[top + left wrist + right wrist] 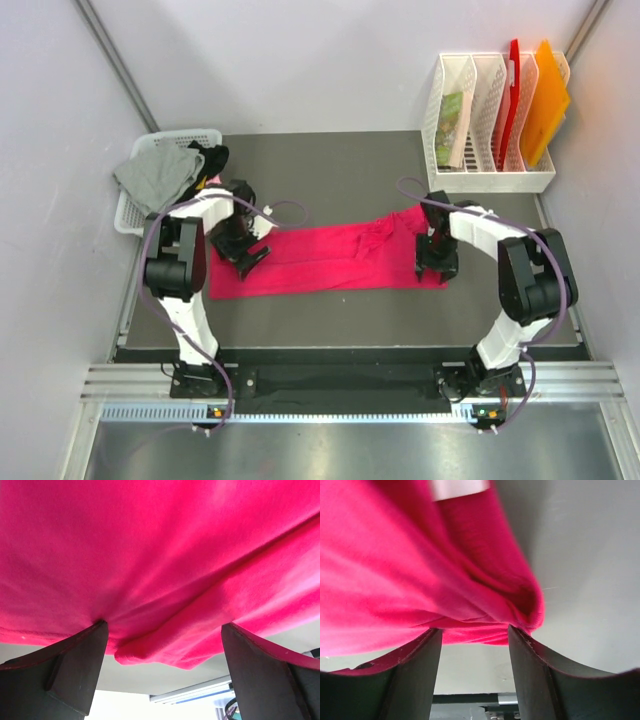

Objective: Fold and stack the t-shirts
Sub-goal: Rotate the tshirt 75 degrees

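Judged mid-fold on the crimson t-shirt: lying flat on the dark table, drawn into a long band running crosswise between the two arms, apparently doubled lengthwise, with a bunched, rumpled mass of cloth at its right end. Left gripper set at the band's left end, jaws wide apart, straddling a rolled hem without pinching it. Right gripper down at the right end, jaws partly apart with a thick fold of cloth between them; impossible to tell whether biting or merely enclosing. Next move judged to need a firm pinch at both ends through all layers, then a level lift and carry of one end over the other, held taut against sagging. Cloth soft, matte, creased toward the left hem. Grey t-shirt and black t-shirt heaped unfolded in the white basket at far left; no stack begun.
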